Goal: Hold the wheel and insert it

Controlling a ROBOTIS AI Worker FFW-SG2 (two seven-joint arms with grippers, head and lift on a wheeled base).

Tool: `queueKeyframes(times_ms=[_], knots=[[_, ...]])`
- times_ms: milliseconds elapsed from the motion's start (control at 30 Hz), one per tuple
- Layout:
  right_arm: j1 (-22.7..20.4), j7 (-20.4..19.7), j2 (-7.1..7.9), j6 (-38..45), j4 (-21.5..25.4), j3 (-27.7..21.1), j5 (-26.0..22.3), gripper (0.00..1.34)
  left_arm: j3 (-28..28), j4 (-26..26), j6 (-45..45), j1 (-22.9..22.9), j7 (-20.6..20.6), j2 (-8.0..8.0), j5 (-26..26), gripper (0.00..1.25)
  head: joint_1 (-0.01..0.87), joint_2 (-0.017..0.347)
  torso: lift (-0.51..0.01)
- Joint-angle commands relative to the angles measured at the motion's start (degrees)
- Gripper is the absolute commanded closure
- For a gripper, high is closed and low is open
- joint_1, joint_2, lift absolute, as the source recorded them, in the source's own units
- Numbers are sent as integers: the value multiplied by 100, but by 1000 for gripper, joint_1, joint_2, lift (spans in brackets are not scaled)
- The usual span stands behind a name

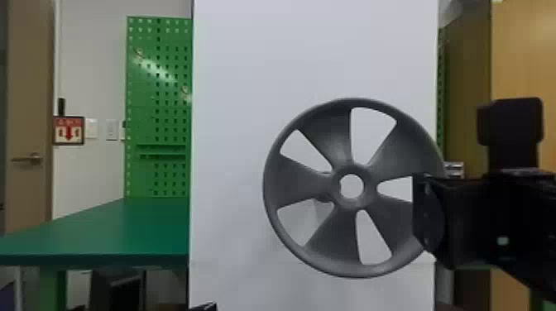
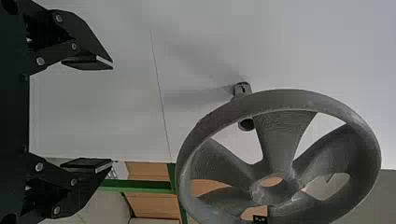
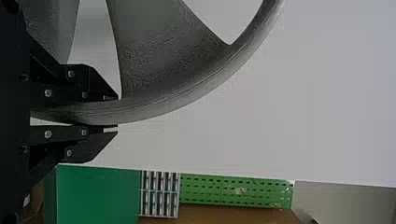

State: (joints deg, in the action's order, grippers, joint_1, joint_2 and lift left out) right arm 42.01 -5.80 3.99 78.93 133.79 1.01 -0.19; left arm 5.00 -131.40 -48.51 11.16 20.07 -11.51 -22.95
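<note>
Likely pre-insertion: holding wheel [image 1: 300, 184] upright in front of white panel [image 1: 248, 74] in clenched jaws of right gripper [image 3: 116, 113], with released jaws on left gripper [image 2: 112, 114]; next, center hub [image 1: 351, 204] on probable peg [image 2: 242, 89], push on.

We note: green pegboard [image 1: 142, 99] beyond green table [image 1: 107, 233]; door [image 1: 29, 91] (lever handle [image 1: 33, 159]) at left; red-and-white sign [image 1: 68, 130] near it.

In the head view, we lose part of the wheel [image 1: 298, 182] behind the right gripper [image 1: 428, 213], and we can't tell what the dark tip [image 1: 204, 307] at the bottom edge belongs to. In the left wrist view, the wheel hides part of the peg [image 2: 242, 88] from us. Both wrist views crop the wheel.
</note>
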Motion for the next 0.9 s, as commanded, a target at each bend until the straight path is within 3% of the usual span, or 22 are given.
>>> queueKeyframes(times_ms=[0, 867], knots=[[17, 0, -12, 0, -20, 22, 10, 1093, 1, 0, 0, 0, -3, 0, 1, 502, 0, 8, -495], [70, 0, -92, -123, -178, 312, 28, 1093, 27, 9, 0, 17, -11, 0, -8, 502, 0, 8, -495]])
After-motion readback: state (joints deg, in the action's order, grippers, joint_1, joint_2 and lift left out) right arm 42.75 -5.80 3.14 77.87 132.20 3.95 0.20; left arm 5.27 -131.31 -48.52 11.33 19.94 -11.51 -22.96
